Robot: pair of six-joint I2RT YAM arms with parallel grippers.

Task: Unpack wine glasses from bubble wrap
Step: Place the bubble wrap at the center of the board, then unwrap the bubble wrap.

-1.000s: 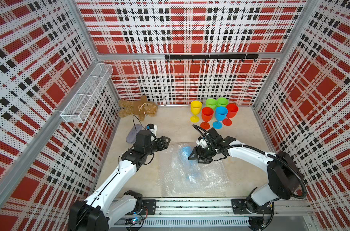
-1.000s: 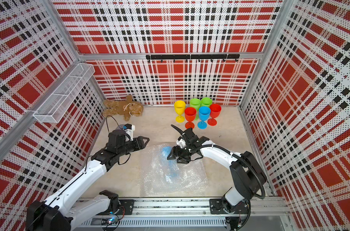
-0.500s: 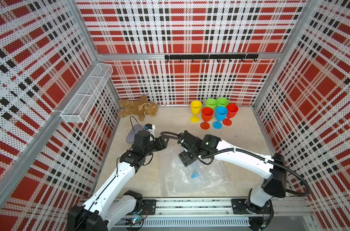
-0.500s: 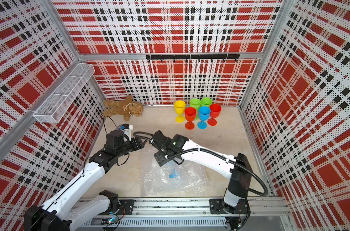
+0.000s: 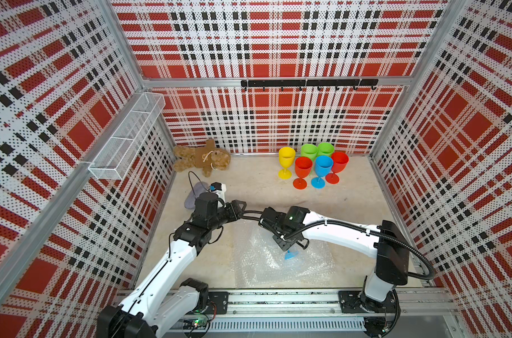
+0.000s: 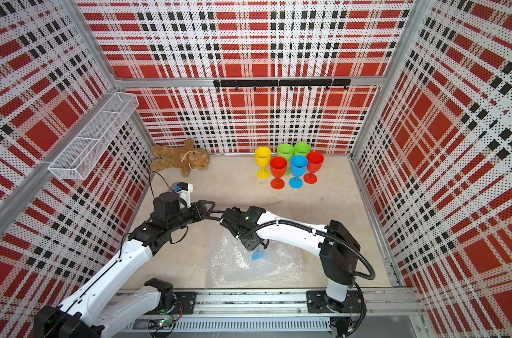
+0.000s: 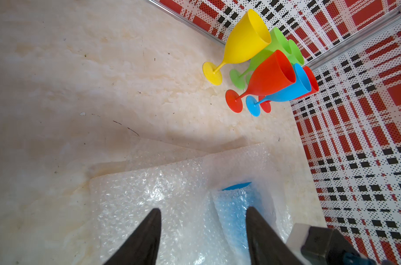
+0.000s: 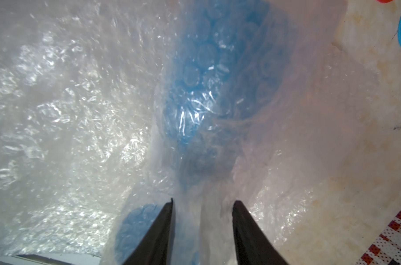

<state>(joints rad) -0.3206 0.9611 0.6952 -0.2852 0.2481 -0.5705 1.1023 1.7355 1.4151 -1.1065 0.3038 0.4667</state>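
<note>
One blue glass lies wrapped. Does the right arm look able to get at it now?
Probably only through the wrap. The right gripper is right over the blue glass, but bubble wrap covers the bowl and the foot.

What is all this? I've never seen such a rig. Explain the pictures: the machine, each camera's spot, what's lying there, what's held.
Two white robot arms sit on a rail, each ending in a two-finger gripper. Both top views look down from overhead; the other two pictures come from cameras on the wrists. On the table stand a yellow goblet, two green goblets, two red goblets and a blue goblet, clustered. A teddy bear and a grey case lie on the left arm's side. A second blue goblet lies in bubble wrap, its foot covered too. The left gripper hovers open over the wrap, holding nothing. On the right gripper the jaws stand apart around a fold of wrap; whether they pinch it I cannot tell.
</note>
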